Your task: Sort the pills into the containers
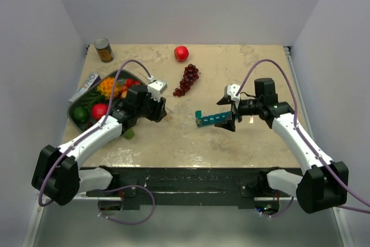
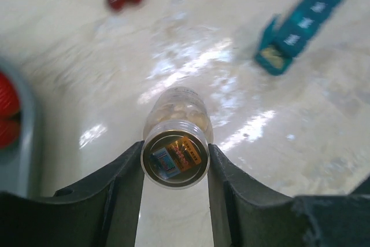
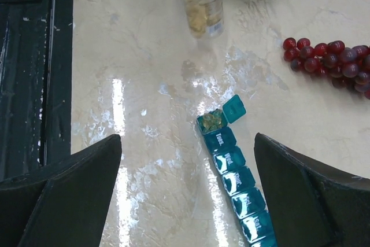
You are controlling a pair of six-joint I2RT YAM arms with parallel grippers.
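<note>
Clamped between the left gripper's [image 2: 175, 151] fingers [image 2: 124, 172], right under that wrist camera, is a small clear pill bottle [image 2: 176, 143]. The fingers are about half closed on one end of it, and its body points away from them over the table [image 1: 173, 143], with pale pills [image 2: 184, 110] gathered in the far half. It is held clear of the table.

Well beyond the bottle lies the teal-blue pill organiser [image 3: 237, 177], flat on the table at mid-width, just right of centre. The lid [image 3: 234, 108] of the end compartment nearest the bottle is flipped open, with a few yellowish pills [image 3: 212, 121] inside; the other lids seen are shut. The right gripper [image 3: 188, 143] hangs over the organiser's opposite end, fingers spread as wide as they go, holding nothing.

Farther back is a bunch of dark red grapes [image 1: 188, 79], then a red round fruit [image 1: 181, 53] and a can [image 1: 104, 50]. A dark green fruit tray [image 1: 74, 121] sits at the left edge.
</note>
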